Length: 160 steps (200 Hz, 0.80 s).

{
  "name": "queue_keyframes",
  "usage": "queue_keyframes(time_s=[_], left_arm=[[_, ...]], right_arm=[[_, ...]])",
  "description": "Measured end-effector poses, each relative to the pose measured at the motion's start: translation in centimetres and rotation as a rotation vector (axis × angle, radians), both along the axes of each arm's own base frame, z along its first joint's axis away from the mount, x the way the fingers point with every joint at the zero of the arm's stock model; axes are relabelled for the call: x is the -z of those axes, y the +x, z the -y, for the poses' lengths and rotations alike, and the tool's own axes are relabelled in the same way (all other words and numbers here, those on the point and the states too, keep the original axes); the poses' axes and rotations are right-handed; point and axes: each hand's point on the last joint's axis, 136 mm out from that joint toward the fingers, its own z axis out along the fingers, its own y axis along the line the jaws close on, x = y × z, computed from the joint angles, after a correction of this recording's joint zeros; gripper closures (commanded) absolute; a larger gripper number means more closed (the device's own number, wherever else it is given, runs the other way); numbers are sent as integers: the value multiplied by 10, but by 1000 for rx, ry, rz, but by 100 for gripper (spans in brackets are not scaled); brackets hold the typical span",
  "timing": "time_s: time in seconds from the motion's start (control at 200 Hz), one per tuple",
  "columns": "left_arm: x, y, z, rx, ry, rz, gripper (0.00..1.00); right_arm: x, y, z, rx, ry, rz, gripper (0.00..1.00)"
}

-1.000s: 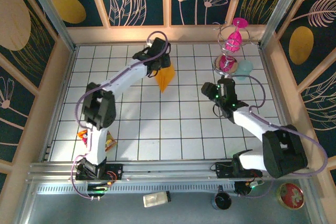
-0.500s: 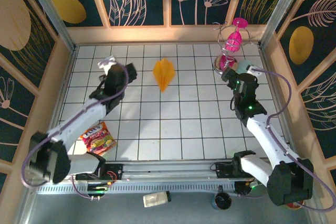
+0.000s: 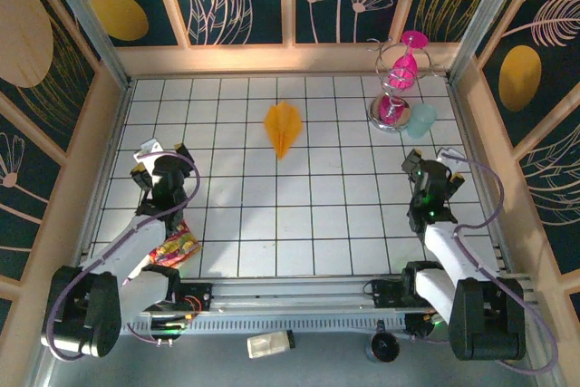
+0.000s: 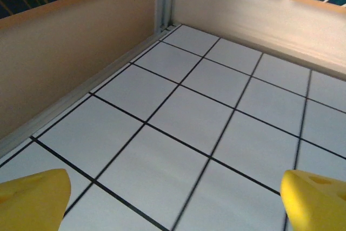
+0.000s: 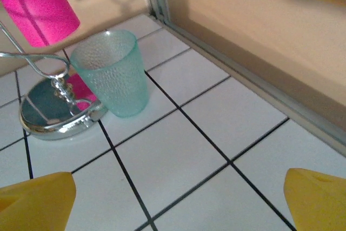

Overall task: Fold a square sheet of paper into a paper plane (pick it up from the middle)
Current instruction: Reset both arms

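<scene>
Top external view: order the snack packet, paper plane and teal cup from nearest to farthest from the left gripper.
1. snack packet: near-left, under the left arm, just nearward of the left gripper.
2. paper plane: far middle of the table, to the gripper's right.
3. teal cup: far-right corner area.

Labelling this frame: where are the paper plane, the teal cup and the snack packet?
paper plane (image 3: 283, 129), top view, middle crease.
teal cup (image 5: 111, 74), right wrist view, side wall.
snack packet (image 3: 182, 247), top view, uncovered part.
</scene>
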Motion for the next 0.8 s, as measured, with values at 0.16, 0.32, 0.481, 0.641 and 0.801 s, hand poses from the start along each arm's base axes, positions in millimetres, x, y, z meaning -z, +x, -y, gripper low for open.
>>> queue_keyframes(time_s=[0.16,0.32,0.481,0.641,0.801], left_arm=[[11,11,-10,27,15,7,1],[17,18,-8,85,35,46,1],[21,25,-1,177,53,86,1],[19,33,1,243,60,131,1],[17,39,8,305,69,165,1]], right_arm=[[6,3,-3,-52,-35,46,1],[12,19,-8,-102,-56,59,1],[12,30,-15,-164,-67,99,1],[12,40,-23,-235,-65,137,1],[16,46,-34,-302,-60,149,1]])
